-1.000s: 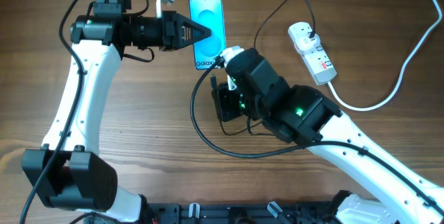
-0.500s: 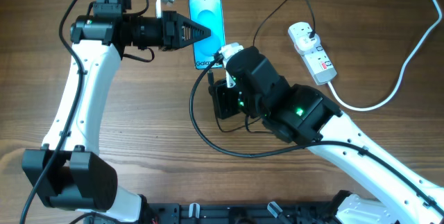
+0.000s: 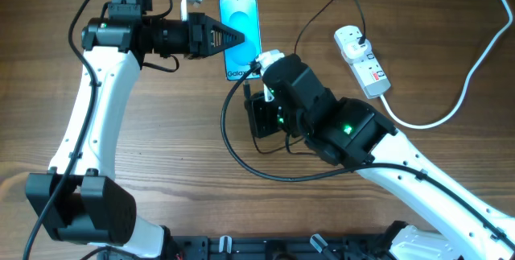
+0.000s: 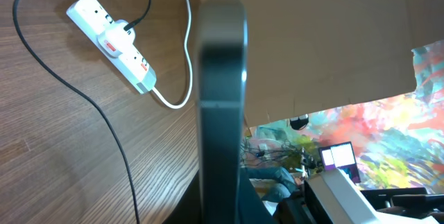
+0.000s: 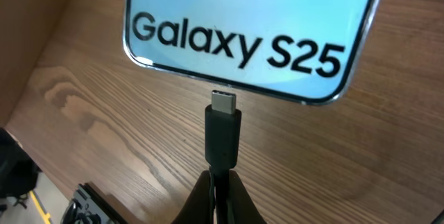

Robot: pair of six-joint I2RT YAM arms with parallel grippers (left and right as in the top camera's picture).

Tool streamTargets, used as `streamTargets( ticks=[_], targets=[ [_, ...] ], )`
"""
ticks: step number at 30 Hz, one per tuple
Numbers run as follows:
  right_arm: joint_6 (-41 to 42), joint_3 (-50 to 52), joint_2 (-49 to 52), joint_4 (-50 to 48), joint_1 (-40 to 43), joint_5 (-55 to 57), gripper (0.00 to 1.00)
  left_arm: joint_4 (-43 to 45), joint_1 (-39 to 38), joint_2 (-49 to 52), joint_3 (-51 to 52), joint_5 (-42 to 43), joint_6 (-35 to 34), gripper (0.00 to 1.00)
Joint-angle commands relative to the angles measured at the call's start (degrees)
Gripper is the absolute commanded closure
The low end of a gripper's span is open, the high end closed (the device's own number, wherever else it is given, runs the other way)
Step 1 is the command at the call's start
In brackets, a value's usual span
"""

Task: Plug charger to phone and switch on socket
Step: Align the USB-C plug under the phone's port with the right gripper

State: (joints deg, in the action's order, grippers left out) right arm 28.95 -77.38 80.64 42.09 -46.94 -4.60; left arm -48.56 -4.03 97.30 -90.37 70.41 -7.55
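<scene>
The phone [image 3: 241, 14] has a cyan screen and is held at the table's back by my left gripper [image 3: 232, 39], which is shut on its side. In the left wrist view the phone [image 4: 222, 78] shows edge-on between the fingers [image 4: 222, 207]. My right gripper [image 3: 256, 72] is shut on the charger's black plug [image 5: 223, 135]. The plug's metal tip sits just short of the phone's [image 5: 250, 16] short edge, the one with the "Galaxy S25" text. The thin black cable [image 3: 233, 151] loops back to the adapter in the socket [image 3: 364, 63]. I cannot read the socket's switches.
The socket's thick white cord [image 3: 463, 91] curves off to the back right corner. The socket [image 4: 114, 40] and the black cable [image 4: 76, 85] also show in the left wrist view. The right arm [image 3: 354, 131] lies across the table's middle. The table top carries on behind the phone.
My right gripper has moved a little with the plug, closer to the phone's short edge. The left arm and phone have not moved.
</scene>
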Motion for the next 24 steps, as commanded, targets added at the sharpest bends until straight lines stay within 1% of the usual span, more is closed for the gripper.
streamTargets(
  ticks=[1, 9, 13, 24],
  targets=[
    [1.1, -0.4, 0.3, 0.0, 0.3, 0.9, 0.95, 0.2, 0.1, -0.3, -0.4, 2.2, 1.4, 0.96],
    [1.3, -0.4, 0.3, -0.9, 0.3, 0.0, 0.96, 0.3, 0.1, -0.3, -0.4, 2.3, 1.4, 0.96],
    [2.6, -0.4, 0.3, -0.9, 0.3, -0.8, 0.95, 1.3, 0.1, -0.3, -0.4, 4.6, 1.4, 0.96],
    [2.5, -0.4, 0.3, -1.3, 0.3, -0.7, 0.95, 1.5, 0.1, -0.3, -0.4, 4.6, 1.6, 0.96]
  ],
)
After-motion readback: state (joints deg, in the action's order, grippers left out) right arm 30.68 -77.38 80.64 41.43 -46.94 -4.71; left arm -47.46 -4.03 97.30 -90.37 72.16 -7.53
